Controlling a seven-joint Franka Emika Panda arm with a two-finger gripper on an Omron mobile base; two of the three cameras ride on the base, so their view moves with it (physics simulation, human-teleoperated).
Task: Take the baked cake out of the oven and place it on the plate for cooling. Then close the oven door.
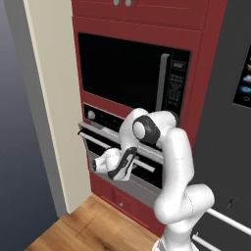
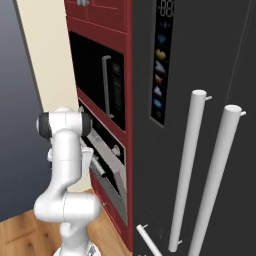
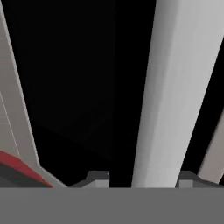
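1. The oven (image 1: pixel 105 122) sits in the red cabinet, directly below the black microwave (image 1: pixel 132 73).
2. The oven door (image 1: pixel 147 169) is tilted slightly ajar.
3. The end effector (image 3: pixel 142 178) straddles the door's silver bar handle (image 3: pixel 175 92), one finger on each side.
4. Whether the fingers actually press on the bar I cannot tell.

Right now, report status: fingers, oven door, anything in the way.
Fingers straddle the door handle, closing, grip not confirmed. Oven door cracked slightly open at its top. Cake and plate unseen. Nothing blocking the handle.
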